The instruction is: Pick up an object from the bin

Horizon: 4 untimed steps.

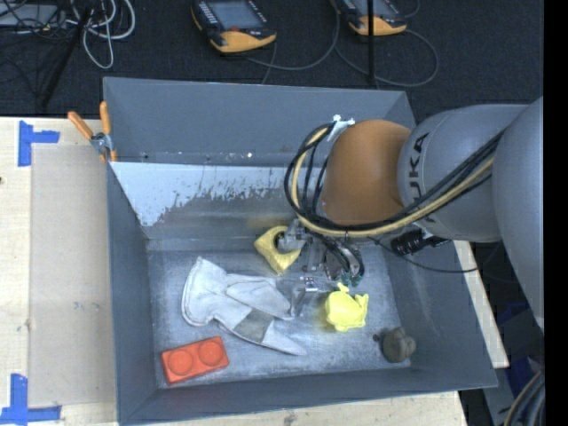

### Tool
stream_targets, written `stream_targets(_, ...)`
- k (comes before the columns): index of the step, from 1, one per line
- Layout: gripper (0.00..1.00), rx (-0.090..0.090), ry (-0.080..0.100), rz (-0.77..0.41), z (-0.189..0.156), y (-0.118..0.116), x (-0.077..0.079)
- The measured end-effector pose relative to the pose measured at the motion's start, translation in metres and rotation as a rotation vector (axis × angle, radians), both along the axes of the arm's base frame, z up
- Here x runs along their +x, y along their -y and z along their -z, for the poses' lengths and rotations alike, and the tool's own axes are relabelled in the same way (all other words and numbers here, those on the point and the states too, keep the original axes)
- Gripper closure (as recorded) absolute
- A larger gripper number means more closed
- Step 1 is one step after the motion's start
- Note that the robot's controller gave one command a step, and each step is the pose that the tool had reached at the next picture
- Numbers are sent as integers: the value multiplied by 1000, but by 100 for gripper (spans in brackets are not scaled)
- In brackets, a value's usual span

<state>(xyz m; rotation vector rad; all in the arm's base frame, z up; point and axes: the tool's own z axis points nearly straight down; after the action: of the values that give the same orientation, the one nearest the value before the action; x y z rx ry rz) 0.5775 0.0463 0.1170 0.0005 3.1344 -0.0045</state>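
Note:
My gripper hangs low in the middle of the bin, under the orange wrist cover. It is right at the edge of a white work glove, which lies flat and spreads out to the left. Just right of the gripper lies a crumpled yellow thing. Another yellow piece sits behind the gripper, close to the bin's back slope. I see nothing held.
A flat orange-red brick with two round studs lies at the front left. A small dark grey lump rests at the front right. The arm comes in from the right, over the bin's right wall.

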Motion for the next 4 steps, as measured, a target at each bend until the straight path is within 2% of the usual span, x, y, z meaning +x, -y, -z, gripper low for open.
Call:
stream_targets(1, 0, 3, -6, -122, -34, 60, 29)
stream_targets(2, 0, -2, 10, -113, 28, 7, -23)
stream_targets(3, 100, 2, -2, -122, 40, -3, -31)
stream_targets(4, 100, 2, -3, -122, 40, -3, -31)
